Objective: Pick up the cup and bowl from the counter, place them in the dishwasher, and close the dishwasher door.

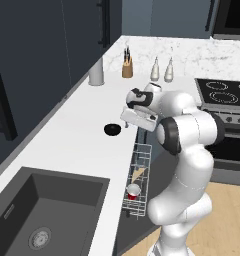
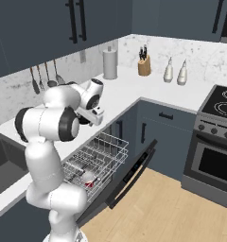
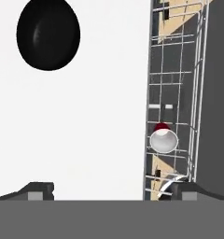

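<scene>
Count: one cup (image 3: 163,139), red, standing upright in the wire rack (image 1: 139,180) of the dishwasher (image 2: 103,165). One bowl (image 1: 112,129), black, on the counter (image 1: 77,135) near its front edge, apart from my gripper (image 3: 111,190). My jaws stand wide apart with nothing between them, above the counter edge. Dishwasher door (image 2: 132,172) is down, open. Two pale bottles (image 1: 162,69) and one knife block (image 1: 127,66) at the backsplash.

The bowl (image 1: 112,129) sits on the bench (image 1: 67,150), near its edge. The cup (image 1: 134,190) stands in the rack (image 1: 138,180), which is pulled out below the bench, over the open dishwasher door (image 2: 132,175).
</scene>
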Controlling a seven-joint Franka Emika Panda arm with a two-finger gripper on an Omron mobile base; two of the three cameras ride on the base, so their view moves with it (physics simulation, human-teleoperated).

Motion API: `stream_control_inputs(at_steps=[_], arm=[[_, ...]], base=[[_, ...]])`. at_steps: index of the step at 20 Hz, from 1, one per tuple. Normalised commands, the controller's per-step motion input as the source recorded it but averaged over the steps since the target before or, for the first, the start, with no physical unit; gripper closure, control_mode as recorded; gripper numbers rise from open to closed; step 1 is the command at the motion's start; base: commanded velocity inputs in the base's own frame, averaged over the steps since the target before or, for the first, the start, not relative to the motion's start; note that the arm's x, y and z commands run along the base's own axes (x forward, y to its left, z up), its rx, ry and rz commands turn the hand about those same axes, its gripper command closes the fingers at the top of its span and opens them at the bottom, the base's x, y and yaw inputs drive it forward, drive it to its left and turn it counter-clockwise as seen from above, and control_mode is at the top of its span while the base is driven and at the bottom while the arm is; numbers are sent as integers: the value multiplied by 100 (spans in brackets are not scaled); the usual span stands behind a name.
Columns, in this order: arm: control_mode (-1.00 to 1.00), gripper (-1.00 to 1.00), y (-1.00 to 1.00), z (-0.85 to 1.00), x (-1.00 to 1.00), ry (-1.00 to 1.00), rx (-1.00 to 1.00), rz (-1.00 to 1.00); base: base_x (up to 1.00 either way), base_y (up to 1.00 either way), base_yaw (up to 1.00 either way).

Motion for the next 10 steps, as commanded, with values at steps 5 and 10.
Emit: stream_control_inputs(at_steps=[5, 10], arm=[[-100, -100, 34, -22, 61, 9, -3, -7], [-100, -100, 14, -28, 49, 6, -7, -8]], base=[[0, 0, 0], [0, 0, 0]])
